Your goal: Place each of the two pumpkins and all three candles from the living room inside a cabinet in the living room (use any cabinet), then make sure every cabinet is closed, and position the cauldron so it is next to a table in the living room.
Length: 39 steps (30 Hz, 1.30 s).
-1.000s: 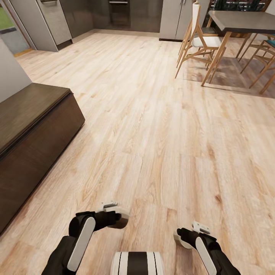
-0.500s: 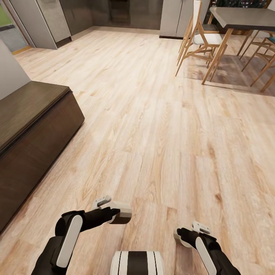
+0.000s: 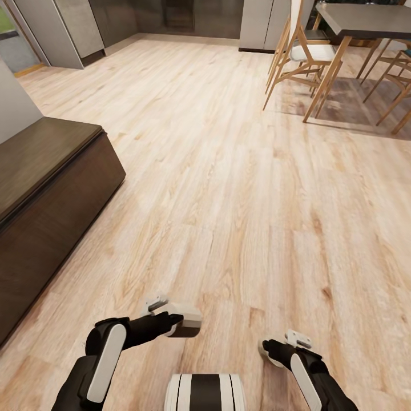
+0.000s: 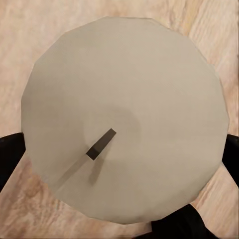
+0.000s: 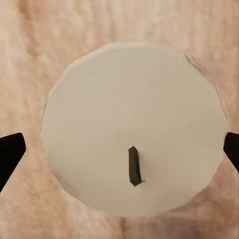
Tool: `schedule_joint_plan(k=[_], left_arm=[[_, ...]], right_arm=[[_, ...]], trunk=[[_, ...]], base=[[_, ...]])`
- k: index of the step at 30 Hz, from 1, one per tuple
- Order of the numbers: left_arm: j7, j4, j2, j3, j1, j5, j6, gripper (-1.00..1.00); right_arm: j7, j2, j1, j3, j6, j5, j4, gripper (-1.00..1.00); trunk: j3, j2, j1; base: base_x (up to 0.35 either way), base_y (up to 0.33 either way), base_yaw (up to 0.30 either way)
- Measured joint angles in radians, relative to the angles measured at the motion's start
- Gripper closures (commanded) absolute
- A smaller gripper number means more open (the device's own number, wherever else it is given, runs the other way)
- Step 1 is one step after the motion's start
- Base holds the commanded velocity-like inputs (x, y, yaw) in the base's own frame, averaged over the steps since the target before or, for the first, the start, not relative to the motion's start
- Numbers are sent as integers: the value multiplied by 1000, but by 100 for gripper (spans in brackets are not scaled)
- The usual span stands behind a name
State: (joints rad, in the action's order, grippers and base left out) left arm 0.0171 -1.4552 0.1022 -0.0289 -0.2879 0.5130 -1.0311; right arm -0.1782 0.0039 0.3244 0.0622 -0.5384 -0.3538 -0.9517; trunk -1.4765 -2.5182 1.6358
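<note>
Since a second ago the left tool has swung inward; view drifted forward. Each tool clamps one candle: left candle, right tool on right candle, dark pads flanking the sides. Judged light, rigid, waxy-slick; hold mid-body. Cabinet at 10 o'clock, fronts closed.

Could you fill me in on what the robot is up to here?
It is out on the wooden floor with a candle in each claw: one between the left claw's fingers, another in the right claw. The dark brown cabinet stands to its left, fronts closed; both candles remain outside it.
</note>
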Motion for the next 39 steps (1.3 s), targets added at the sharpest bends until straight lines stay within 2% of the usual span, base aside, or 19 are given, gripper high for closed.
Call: schedule_joint_plan(k=[3,6,10,15,18,39], left_arm=[[0,14,17,-1,1,-4,-1,100],[0,19,15,-1,1,-7,-1,100],[1,20,15,-1,1,-7,-1,100],[1,20,14,0,1,-6,-1,100],[1,20,14,1,1,-7,-1,100],[0,32,14,2,1,-6,-1,100]], right_arm=[[2,1,-3,0,-3,-7,0,-100],[4,2,-5,-2,-4,-7,-1,-100],[5,0,-6,-1,-4,-6,-1,-100],[5,1,-6,-1,-4,-6,-1,-100],[5,2,-6,-2,-4,-6,-1,-100],[5,2,-6,-10,-3,-6,0,-100]], trunk=[[0,0,0],[0,0,0],[-15,-1,2],[-15,-1,2],[-27,-2,3],[-27,-2,3]], base=[[0,0,0],[0,0,0],[0,0,0],[0,0,0],[0,0,0],[21,0,0]])
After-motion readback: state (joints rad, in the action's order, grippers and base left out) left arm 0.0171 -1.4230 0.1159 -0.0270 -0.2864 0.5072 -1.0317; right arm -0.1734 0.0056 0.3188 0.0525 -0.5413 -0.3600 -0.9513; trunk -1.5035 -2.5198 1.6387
